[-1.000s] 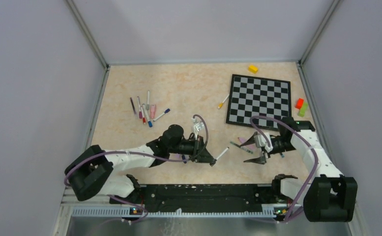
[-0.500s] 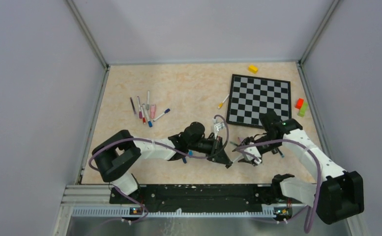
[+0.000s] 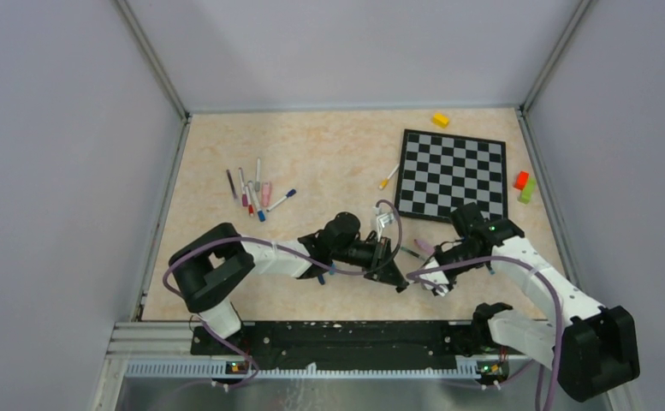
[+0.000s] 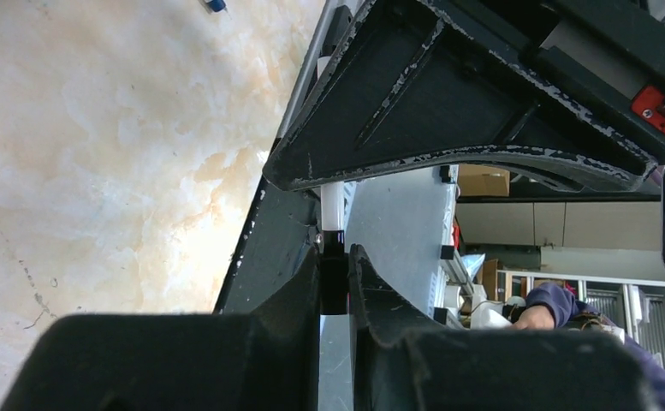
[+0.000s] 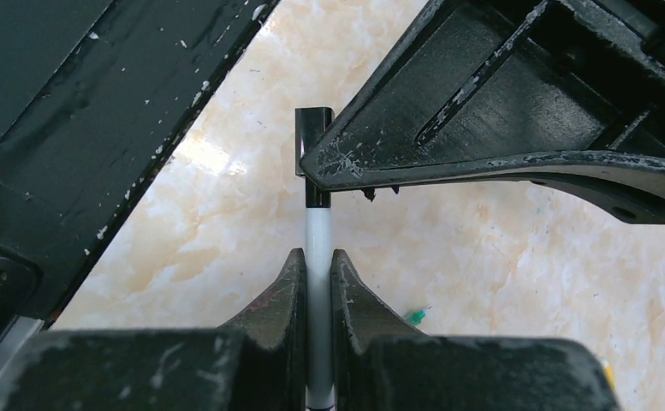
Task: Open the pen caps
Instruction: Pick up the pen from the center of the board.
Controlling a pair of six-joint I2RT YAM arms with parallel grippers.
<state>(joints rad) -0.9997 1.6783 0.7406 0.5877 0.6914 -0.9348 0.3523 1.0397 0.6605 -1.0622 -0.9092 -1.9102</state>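
— Where is the cap?
— The black cap (image 5: 311,141) sits on the end of a white pen (image 4: 332,204), over the table (image 3: 329,145) near its front edge, between the two arms.
— Who holds what?
— The left gripper (image 4: 334,257) pinches the cap, and the right gripper (image 5: 317,257) pinches the white barrel (fingers tight on both sides). Cap and barrel meet with no gap showing.
— Other pens?
— A loose bunch (image 3: 252,190) lies well to the left. One more (image 3: 388,176) lies just beside the chessboard (image 3: 453,175).
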